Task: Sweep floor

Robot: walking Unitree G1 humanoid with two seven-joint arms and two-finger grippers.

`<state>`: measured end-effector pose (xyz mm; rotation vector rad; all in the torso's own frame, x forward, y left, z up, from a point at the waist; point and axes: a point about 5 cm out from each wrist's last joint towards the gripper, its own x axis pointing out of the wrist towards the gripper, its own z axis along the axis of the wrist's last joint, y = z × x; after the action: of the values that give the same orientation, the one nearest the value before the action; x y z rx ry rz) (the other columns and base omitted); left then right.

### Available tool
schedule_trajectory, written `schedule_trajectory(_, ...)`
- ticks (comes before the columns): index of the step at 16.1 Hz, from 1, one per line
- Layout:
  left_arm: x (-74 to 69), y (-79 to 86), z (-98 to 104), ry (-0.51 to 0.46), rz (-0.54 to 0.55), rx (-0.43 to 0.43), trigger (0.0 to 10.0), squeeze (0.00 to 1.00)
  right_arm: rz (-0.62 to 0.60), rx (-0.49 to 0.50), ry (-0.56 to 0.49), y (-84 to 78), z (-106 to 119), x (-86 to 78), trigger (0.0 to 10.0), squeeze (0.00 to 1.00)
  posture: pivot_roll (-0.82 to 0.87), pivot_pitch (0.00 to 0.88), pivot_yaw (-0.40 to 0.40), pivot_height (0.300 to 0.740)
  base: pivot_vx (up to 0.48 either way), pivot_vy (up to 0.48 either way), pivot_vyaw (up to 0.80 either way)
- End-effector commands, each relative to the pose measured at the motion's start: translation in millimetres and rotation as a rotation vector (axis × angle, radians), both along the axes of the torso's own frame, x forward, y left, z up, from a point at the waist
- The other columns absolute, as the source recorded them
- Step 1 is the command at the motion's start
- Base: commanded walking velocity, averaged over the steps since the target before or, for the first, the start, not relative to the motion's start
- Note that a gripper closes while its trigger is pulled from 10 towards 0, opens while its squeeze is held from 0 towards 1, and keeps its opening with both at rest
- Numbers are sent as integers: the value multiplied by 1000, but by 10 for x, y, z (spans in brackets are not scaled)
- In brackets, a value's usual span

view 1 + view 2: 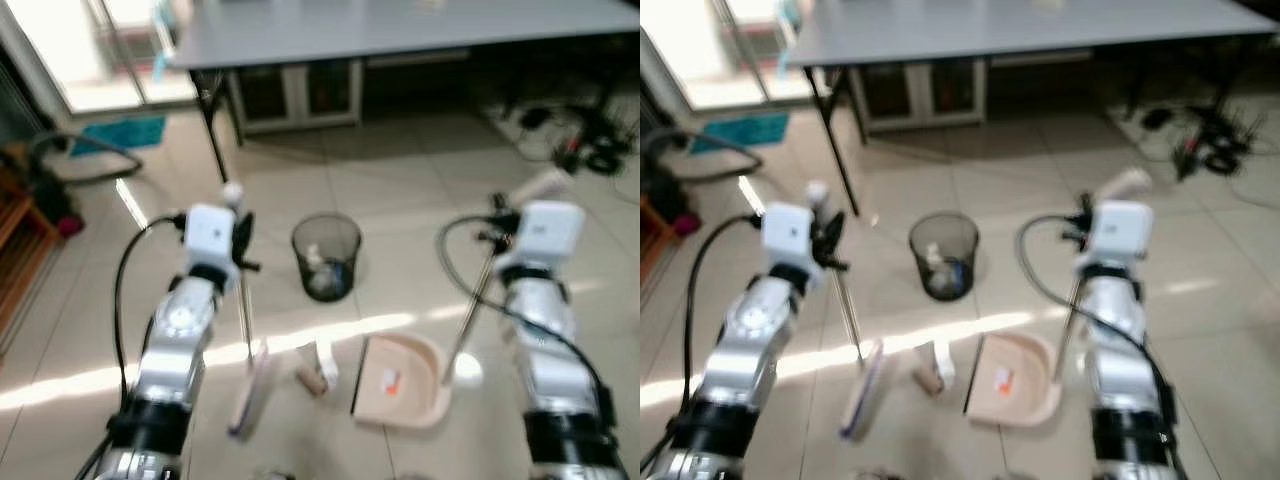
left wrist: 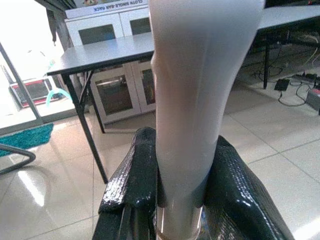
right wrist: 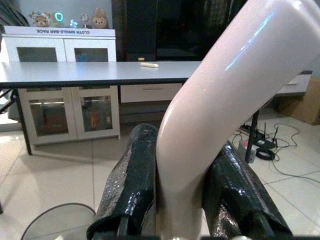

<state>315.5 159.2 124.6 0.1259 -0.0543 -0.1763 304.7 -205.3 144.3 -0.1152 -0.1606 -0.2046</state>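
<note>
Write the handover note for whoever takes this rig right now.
Left gripper is shut on the broom handle; the broom head rests on the tiles.
Right gripper is shut on the dustpan handle; the dustpan sits on the floor with a scrap already in it.
Two pieces of litter lie between broom head and dustpan.
The waste bin stands beyond them, holding some rubbish.
Left: sweep the litter into the dustpan, then empty it into the waste bin.
</note>
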Motion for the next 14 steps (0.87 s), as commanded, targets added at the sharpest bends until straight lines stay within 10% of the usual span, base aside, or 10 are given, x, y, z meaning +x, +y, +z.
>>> schedule_trajectory(1, 21, 67, 62, -27, 15, 4, 10000, 0, 17, -4, -28, 64, 79, 30, 10000, 0, 1, 55, 61, 740, 322, 0, 0)
schedule_trajectory(14, 15, 78, 46, -25, 10, -3, 10000, 0, 55, 4, -39, 85, 87, 38, 10000, 0, 7, 45, 53, 740, 312, 0, 62)
